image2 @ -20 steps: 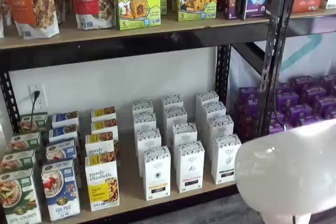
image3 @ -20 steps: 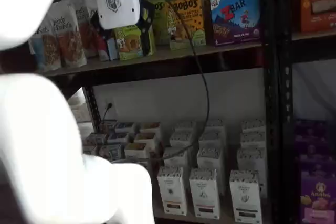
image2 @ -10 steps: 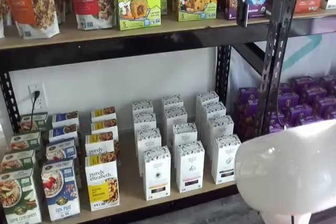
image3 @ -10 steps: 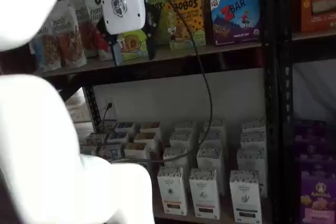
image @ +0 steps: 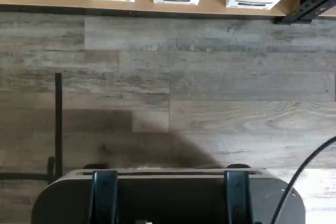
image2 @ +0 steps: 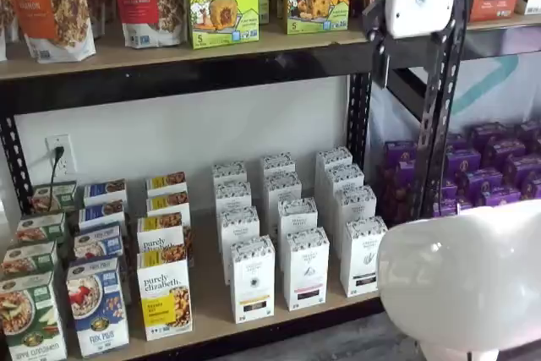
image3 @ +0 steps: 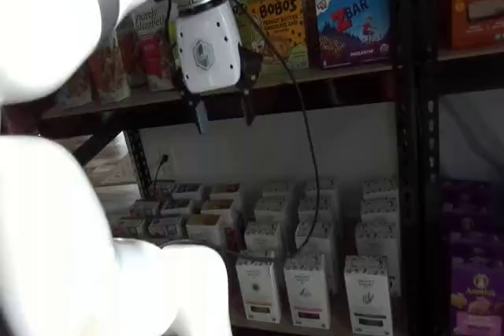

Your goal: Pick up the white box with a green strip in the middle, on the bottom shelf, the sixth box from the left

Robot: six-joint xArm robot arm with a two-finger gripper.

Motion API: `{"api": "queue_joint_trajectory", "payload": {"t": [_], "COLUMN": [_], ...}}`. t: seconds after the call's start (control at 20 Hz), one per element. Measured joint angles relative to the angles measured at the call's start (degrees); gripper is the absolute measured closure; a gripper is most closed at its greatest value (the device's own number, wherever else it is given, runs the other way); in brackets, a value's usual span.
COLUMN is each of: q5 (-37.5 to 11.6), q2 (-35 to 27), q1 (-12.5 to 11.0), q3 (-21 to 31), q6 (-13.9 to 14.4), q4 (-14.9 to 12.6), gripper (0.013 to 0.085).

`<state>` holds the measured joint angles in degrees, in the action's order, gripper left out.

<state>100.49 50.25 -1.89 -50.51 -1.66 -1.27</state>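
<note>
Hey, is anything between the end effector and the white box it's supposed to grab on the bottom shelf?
Nothing visible does. The end effector hangs open, level with the upper shelf, out in front. The white box stands on the bottom shelf, front row, its face unobstructed.

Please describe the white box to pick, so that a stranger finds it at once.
On the bottom shelf, three columns of white boxes stand right of the colourful ones. The white box is the front one of the rightmost column; unlike its neighbours, it stands beside the black upright.
</note>
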Motion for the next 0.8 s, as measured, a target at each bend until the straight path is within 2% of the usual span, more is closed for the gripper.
{"api": "queue_joint_trajectory", "payload": {"t": [0.2, 0.45, 0.8], "q5": [-5.82, -15.67, -29.51], "q2": [0.60, 1.00, -4.01], "q1": [-1.47, -5.54, -9.76], "q3": [6.37, 14.73, 23.04], "q6": [-1.22, -5.01, -8.82], "q4": [0.15, 1.18, 0.18], "gripper": [0.0130, 0.0130, 0.0130]}}
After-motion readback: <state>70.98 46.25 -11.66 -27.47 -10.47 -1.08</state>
